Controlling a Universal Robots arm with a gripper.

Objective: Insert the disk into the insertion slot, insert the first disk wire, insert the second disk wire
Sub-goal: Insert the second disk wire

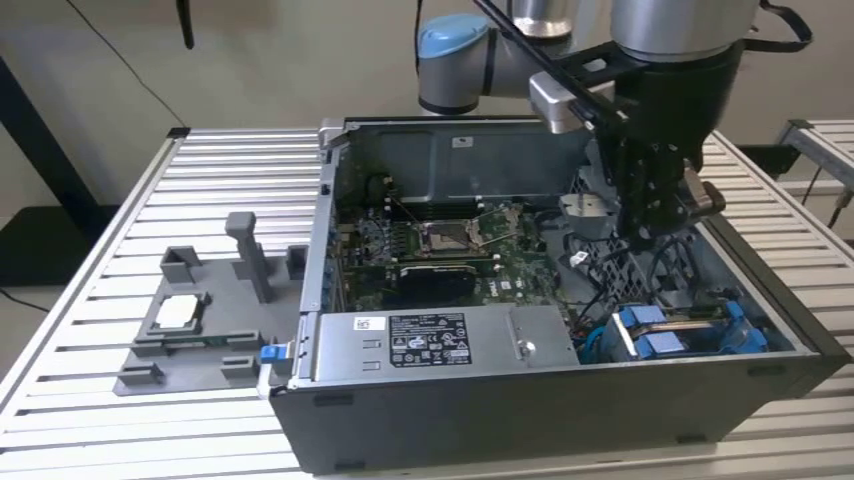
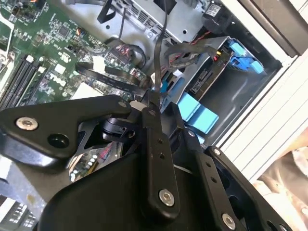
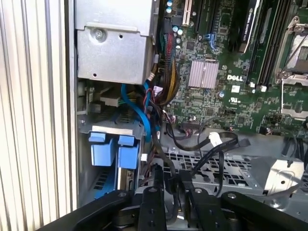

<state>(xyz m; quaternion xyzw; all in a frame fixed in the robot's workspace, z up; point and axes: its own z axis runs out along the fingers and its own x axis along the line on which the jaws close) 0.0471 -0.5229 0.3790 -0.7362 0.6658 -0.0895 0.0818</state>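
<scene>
claw (image 3: 169,180) part open around black wire (image 2: 159,48) | disk (image 1: 663,332) in insertion slot (image 2: 207,53), lower right of exterior view, below claw | disk body largely hidden, blue tabs (image 3: 109,149) showing

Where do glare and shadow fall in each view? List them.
Exterior view: the ribbed table is evenly bright; the case interior beneath the arm lies in shadow. First wrist view: the heatsink glints. Second wrist view: the tool is a dark mass; the table beyond washes out pale.
</scene>
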